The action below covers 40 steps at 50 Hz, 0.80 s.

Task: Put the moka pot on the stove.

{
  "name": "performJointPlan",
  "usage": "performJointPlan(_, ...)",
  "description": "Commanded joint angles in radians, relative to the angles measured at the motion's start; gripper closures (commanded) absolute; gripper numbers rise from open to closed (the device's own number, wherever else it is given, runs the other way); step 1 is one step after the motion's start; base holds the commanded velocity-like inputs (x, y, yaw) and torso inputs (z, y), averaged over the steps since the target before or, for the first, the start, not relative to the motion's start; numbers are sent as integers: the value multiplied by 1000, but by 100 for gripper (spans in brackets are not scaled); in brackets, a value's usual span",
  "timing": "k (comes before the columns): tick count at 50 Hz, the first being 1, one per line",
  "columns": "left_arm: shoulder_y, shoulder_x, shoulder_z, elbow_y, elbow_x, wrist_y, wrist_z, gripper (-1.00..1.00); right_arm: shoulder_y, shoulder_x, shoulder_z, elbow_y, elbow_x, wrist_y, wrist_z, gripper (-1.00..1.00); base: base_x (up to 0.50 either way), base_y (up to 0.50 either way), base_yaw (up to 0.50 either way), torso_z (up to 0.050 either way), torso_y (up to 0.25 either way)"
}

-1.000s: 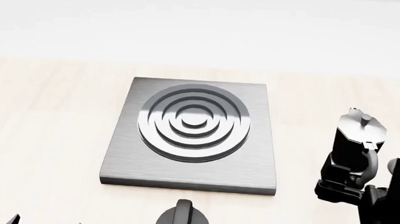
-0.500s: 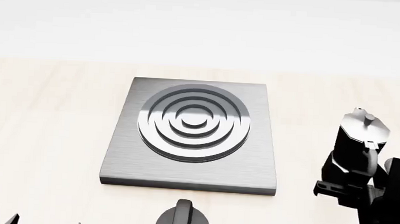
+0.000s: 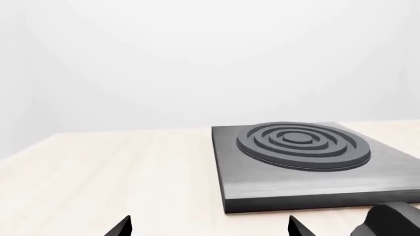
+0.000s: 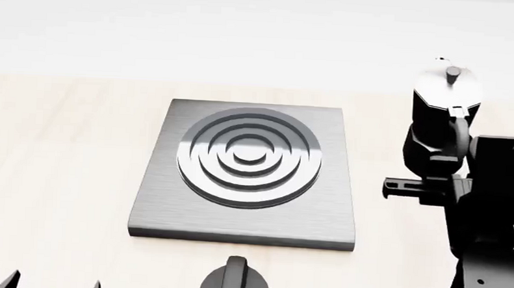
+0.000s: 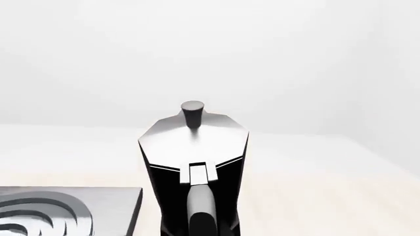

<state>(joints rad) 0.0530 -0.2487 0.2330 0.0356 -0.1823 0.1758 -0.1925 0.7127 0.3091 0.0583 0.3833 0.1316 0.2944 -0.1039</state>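
The moka pot (image 4: 445,116), glossy black with a silvery lid and small knob, hangs upright in the air right of the stove (image 4: 328,209). My right gripper (image 4: 437,168) is shut on its handle. In the right wrist view the moka pot (image 5: 194,162) fills the middle, its handle facing the camera, and a corner of the stove (image 5: 111,201) lies beside and below it. My left gripper (image 3: 210,228) is open and empty, low over the table in front of the stove (image 3: 262,189). Its tips show at the head view's lower left as the left gripper (image 4: 53,285).
A short round black knob (image 4: 236,280) with a ridge sits in front of the stove's near edge, also seen as the knob (image 3: 394,221) in the left wrist view. The light wooden table (image 4: 57,148) ends at a white wall behind.
My right gripper has lifted the moka pot off the table, well upward and a little toward the stove. The left arm has barely moved.
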Motion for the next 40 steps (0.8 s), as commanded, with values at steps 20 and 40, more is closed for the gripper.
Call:
performJointPlan(20, 9, -12, -3, 33, -23, 10, -7, -100, 294, -134, -192, 219, -76, -82, -64, 100, 0, 0, 0, 0, 1)
performJointPlan(40, 6, -21, 1, 39, -29, 4, -16, -100, 413, -224, -196, 560, -29, -313, -110, 100, 0, 0, 0, 0, 1)
